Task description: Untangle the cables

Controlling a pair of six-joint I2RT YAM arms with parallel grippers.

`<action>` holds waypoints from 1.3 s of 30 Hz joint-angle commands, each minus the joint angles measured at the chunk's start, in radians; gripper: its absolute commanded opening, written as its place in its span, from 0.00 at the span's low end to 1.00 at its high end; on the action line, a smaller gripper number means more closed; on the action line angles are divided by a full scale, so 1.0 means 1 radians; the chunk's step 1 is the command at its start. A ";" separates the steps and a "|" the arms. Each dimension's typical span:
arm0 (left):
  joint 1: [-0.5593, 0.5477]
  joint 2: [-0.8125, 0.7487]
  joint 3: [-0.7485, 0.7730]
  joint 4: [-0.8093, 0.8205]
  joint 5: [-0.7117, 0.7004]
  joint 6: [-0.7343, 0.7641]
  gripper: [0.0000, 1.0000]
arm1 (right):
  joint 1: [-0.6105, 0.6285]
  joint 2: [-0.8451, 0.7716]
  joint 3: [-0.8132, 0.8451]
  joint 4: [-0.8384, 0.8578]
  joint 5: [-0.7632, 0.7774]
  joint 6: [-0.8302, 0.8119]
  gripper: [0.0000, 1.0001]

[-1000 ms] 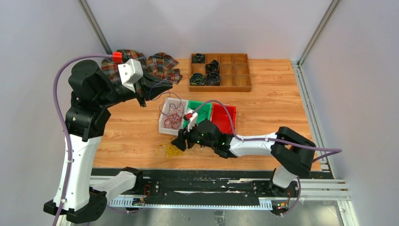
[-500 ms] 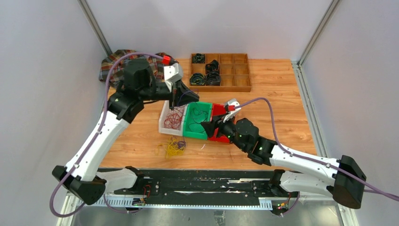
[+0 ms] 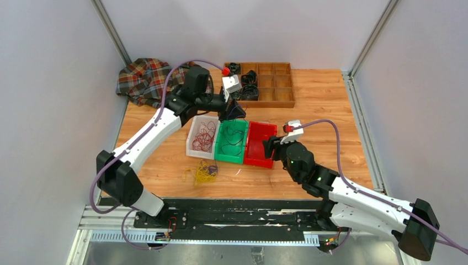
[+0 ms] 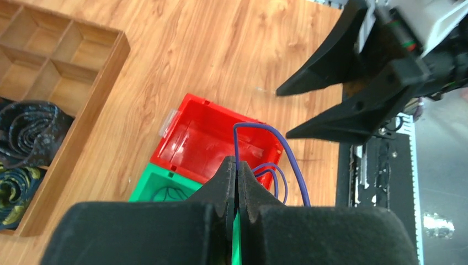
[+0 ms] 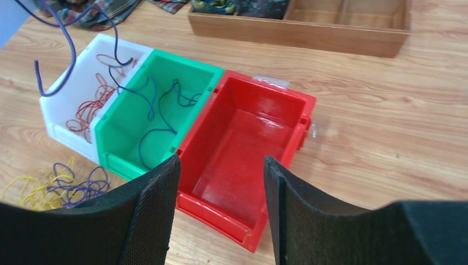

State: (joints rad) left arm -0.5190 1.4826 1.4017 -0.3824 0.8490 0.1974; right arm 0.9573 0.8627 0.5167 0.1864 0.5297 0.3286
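My left gripper [image 3: 232, 112] hangs above the green bin [image 3: 228, 158], shut on a dark purple cable [image 4: 274, 137] that loops out past its fingertips [image 4: 229, 168]; the same cable [image 5: 67, 48] dangles over the bins in the right wrist view. More purple cables [image 5: 150, 108] lie in the green bin. Red cables [image 3: 205, 136] fill the white bin [image 3: 193, 147]. A yellow and purple tangle [image 3: 203, 173] lies on the table in front of the bins. My right gripper [image 3: 270, 148] stands open and holds nothing, at the near right corner of the red bin [image 3: 259, 162].
A wooden compartment tray [image 3: 277, 102] with black coiled bands stands at the back of the table. A plaid cloth [image 3: 142, 78] lies at the back left. The three bins stand side by side mid-table.
My left arm has moved down and right to above the green bin, carrying the purple cable. My right arm has drawn back right from the yellow tangle to the red bin.
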 commanded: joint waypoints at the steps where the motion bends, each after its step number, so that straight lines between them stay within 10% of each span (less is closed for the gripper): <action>1: -0.007 0.045 -0.002 0.003 -0.031 0.082 0.01 | -0.031 -0.049 -0.033 -0.042 0.073 0.027 0.56; 12: -0.006 0.192 0.019 -0.197 -0.079 0.286 0.01 | -0.059 -0.089 -0.040 -0.095 0.081 0.035 0.55; 31: -0.060 0.289 -0.078 -0.165 -0.556 0.584 0.01 | -0.083 -0.084 0.002 -0.145 0.052 0.031 0.52; 36: -0.107 0.319 -0.078 -0.169 -0.598 0.591 0.06 | -0.087 -0.094 0.022 -0.176 0.054 0.022 0.52; 39: -0.115 0.317 -0.066 -0.195 -0.625 0.586 0.26 | -0.090 -0.105 0.029 -0.187 0.046 0.019 0.51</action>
State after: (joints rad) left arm -0.6205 1.8004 1.3228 -0.5526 0.2745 0.7662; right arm 0.8845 0.7788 0.4976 0.0277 0.5762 0.3504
